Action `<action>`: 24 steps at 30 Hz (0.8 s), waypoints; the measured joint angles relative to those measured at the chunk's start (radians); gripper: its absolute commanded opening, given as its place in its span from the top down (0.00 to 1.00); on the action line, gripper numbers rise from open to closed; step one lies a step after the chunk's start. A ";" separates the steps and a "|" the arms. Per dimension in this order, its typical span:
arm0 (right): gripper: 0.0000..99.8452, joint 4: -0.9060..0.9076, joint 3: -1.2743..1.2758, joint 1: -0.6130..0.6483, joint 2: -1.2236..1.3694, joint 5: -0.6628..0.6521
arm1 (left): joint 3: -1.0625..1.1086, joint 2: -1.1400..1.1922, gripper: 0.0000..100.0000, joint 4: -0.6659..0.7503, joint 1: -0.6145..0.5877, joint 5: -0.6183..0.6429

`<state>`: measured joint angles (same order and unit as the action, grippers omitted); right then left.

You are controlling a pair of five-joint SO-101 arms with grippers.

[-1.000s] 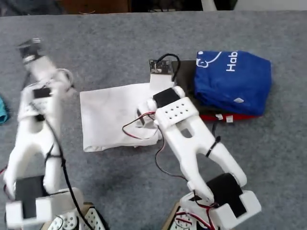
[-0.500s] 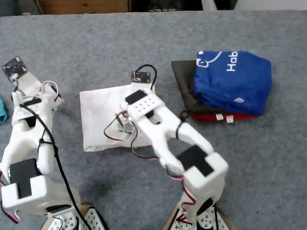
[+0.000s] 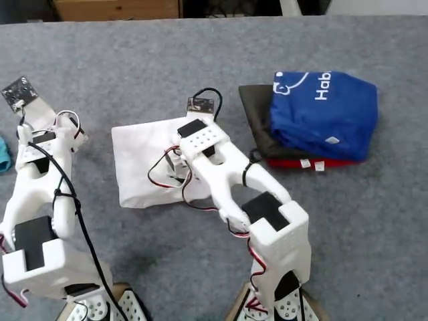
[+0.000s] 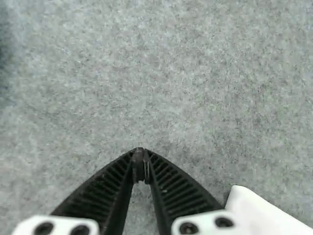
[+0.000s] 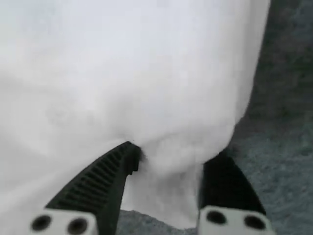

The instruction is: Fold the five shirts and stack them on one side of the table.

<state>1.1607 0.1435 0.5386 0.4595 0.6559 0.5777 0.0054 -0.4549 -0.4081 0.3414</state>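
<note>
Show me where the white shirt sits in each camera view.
High view: white shirt mid-table, left of the stacked shirts.
Right wrist view: between the fingers of the closing right hand, spreading beyond it.
Left wrist view: grey table beyond the shut left hand.
Shared landmark: the grey table.

A lone folded shirt (image 3: 144, 160) lies in the middle of the table (image 3: 200, 60). The stack of folded shirts (image 3: 324, 110) sits near it on the right, three layers one on another, with the lowest showing at the near edge. The right gripper (image 5: 171, 156) sits at the lone shirt's right side with fabric between its closing fingers. The left gripper (image 4: 140, 161) hangs over bare table to the left of that shirt. At the far left edge lies a bundle of cloth (image 3: 3, 155), possibly another shirt.
</note>
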 measured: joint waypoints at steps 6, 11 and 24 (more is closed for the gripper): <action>0.97 0.002 0.000 -0.015 0.000 -0.011 | -0.028 0.000 0.86 -0.060 0.000 -0.002; 0.99 0.002 0.000 -0.017 0.000 -0.011 | -0.193 0.006 0.83 -0.331 0.000 -0.008; 0.99 0.002 0.000 -0.031 0.000 -0.011 | -0.404 0.006 0.74 -0.684 0.112 -0.160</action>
<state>1.1623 0.1435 0.5079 0.4595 0.6452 0.1741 0.0115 -1.1393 -0.2961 0.1818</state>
